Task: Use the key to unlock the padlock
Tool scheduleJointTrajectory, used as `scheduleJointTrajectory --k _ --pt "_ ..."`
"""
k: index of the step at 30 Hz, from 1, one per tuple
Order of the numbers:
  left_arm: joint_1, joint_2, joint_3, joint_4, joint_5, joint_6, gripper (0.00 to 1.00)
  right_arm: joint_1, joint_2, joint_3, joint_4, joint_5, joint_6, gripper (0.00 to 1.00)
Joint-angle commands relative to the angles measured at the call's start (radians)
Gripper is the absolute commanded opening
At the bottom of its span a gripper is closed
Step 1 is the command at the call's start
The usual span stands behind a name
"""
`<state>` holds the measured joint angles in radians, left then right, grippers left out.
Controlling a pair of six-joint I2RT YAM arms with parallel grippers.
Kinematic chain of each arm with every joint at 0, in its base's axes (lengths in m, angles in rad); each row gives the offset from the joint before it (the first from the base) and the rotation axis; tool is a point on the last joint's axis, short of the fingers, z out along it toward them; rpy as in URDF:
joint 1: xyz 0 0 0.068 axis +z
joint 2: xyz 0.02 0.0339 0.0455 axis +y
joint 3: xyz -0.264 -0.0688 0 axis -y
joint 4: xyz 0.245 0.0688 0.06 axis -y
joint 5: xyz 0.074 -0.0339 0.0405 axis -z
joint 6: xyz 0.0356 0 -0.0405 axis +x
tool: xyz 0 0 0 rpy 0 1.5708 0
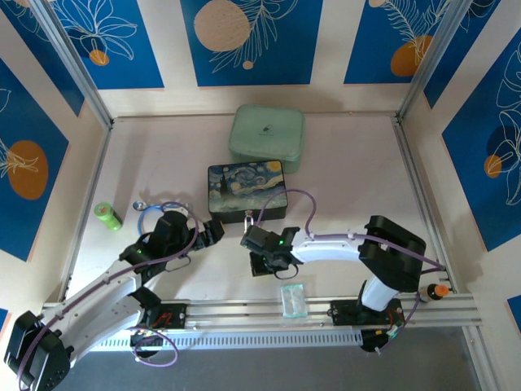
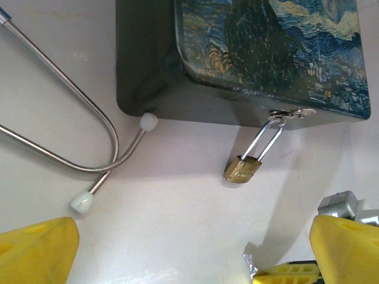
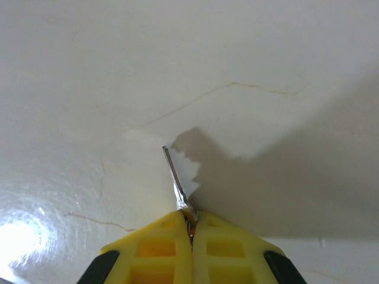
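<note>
The small brass padlock (image 2: 242,168) lies on the white table, its silver shackle hooked through the clasp (image 2: 288,113) on the front of the painted box (image 2: 266,53). My left gripper (image 2: 189,260) is open just in front of the padlock, one yellow finger (image 2: 35,251) at each lower corner of the left wrist view, with nothing between them. The thin silvery key (image 3: 176,180) sticks out of my right gripper (image 3: 190,222), which is shut on its head. The key's tip (image 2: 250,264) points toward the padlock from the lower right. From above, both grippers (image 1: 213,232) (image 1: 254,242) sit just in front of the painted box (image 1: 246,189).
A stethoscope's metal tubes (image 2: 71,118) curve left of the box, with white ear tips. Behind the painted box stands a pale green tin (image 1: 267,138). A green cylinder (image 1: 107,216) lies at the left, and a clear packet (image 1: 293,299) rests on the front rail.
</note>
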<state>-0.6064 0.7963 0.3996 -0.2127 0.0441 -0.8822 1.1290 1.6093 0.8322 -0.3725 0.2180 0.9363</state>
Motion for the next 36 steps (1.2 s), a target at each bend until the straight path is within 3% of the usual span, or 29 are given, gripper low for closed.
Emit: scheduleJointTrajectory --k 1,8,11,14,18,22,27,31,33,36 --pt "-0.008 0.01 -0.023 0.117 0.085 0.037 0.95 -0.038 -0.06 -0.094 0.137 -0.108 -0.109 0.0" --pt "-0.025 0.006 -0.088 0.439 0.227 0.041 0.86 -0.191 -0.252 -0.217 0.288 -0.368 -0.266 0.0" --pt "-0.05 -0.014 -0.072 0.441 0.206 0.055 0.84 -0.238 -0.312 -0.217 0.288 -0.436 -0.31 0.0" --pt "-0.082 -0.021 -0.073 0.481 0.183 0.041 0.73 -0.268 -0.375 -0.208 0.296 -0.487 -0.332 0.0" --pt "-0.142 -0.002 -0.061 0.556 0.166 0.025 0.7 -0.283 -0.448 -0.201 0.349 -0.554 -0.318 0.0" --pt "-0.183 -0.011 -0.04 0.594 0.134 0.007 0.59 -0.285 -0.486 -0.16 0.364 -0.578 -0.293 0.0" --pt "-0.211 0.019 -0.005 0.622 0.176 0.011 0.5 -0.285 -0.508 -0.129 0.375 -0.58 -0.276 0.0" --pt "-0.248 0.043 0.02 0.634 0.192 0.033 0.47 -0.284 -0.503 -0.099 0.376 -0.585 -0.277 0.0" --pt "-0.251 0.041 0.015 0.654 0.185 0.023 0.32 -0.285 -0.504 -0.095 0.38 -0.581 -0.28 0.0" --pt "-0.253 0.051 0.016 0.652 0.192 0.021 0.26 -0.286 -0.5 -0.097 0.391 -0.576 -0.276 0.0"
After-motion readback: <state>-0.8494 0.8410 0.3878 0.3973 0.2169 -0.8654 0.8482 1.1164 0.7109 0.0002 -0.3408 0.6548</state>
